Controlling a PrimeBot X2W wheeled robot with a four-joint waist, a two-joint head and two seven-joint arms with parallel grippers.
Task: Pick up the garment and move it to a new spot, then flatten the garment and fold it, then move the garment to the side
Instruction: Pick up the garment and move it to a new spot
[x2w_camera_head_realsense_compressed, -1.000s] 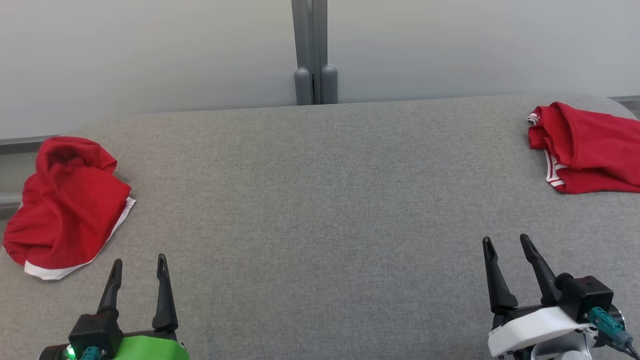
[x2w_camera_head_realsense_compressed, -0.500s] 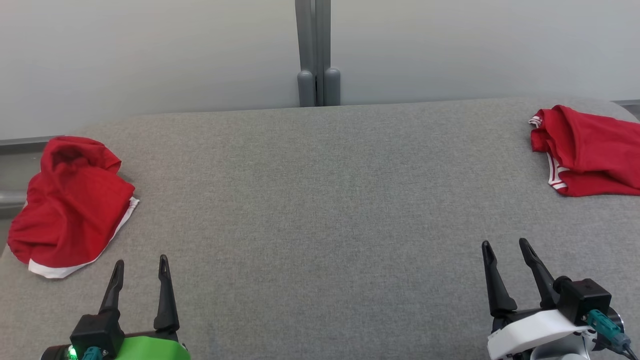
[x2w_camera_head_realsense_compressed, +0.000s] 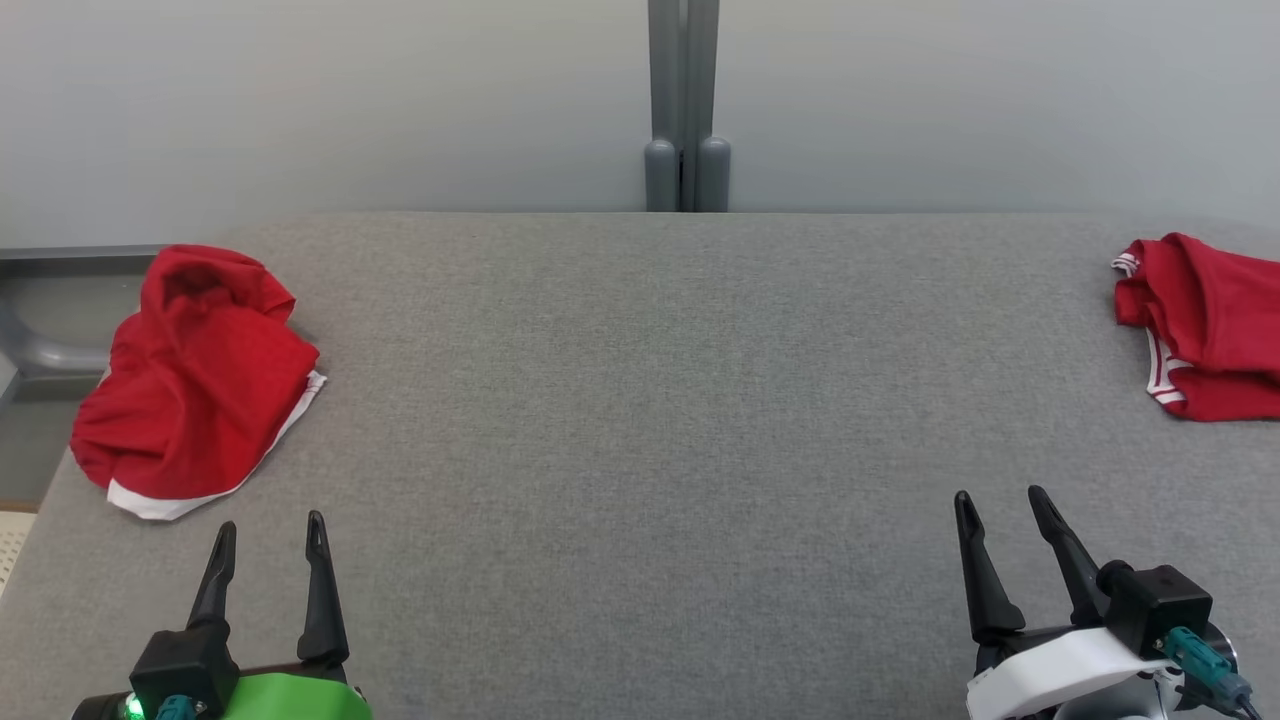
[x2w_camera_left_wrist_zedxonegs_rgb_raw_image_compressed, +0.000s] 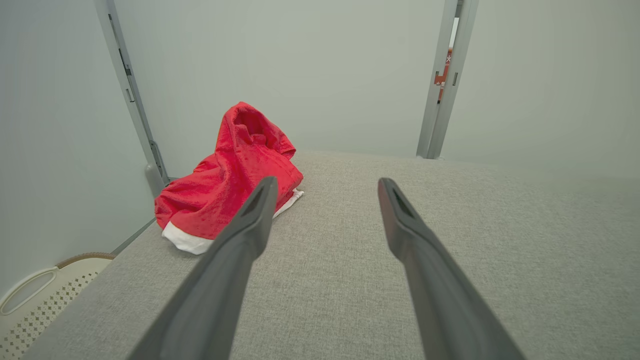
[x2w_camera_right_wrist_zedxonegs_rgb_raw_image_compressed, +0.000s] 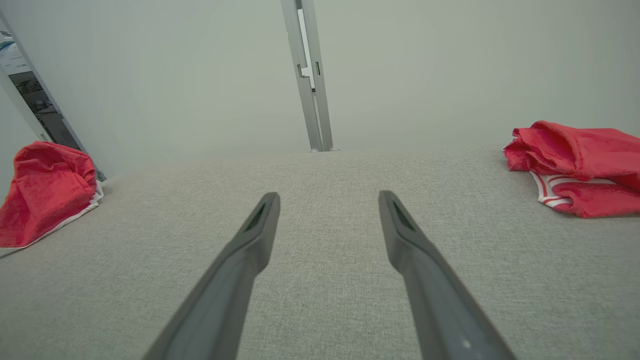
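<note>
crumpled red garment (x2w_camera_head_realsense_compressed: 195, 375): worktop's (x2w_camera_head_realsense_compressed: 640, 420) left edge, near and ahead-left of the left fingers (x2w_camera_head_realsense_compressed: 321, 590), not touching
left fingers: spread, empty
right fingers (x2w_camera_head_realsense_compressed: 981, 570): spread, empty, well apart from it

Pale wall panels (x2w_camera_head_realsense_compressed: 300, 100) meet at a grey post (x2w_camera_head_realsense_compressed: 685, 100) behind the grey fabric-covered table (x2w_camera_head_realsense_compressed: 640, 400).

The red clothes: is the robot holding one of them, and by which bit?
No, nothing is held. The left gripper and right gripper hover with jaws open and empty; the left red garment and the right red garment lie apart from them.
</note>
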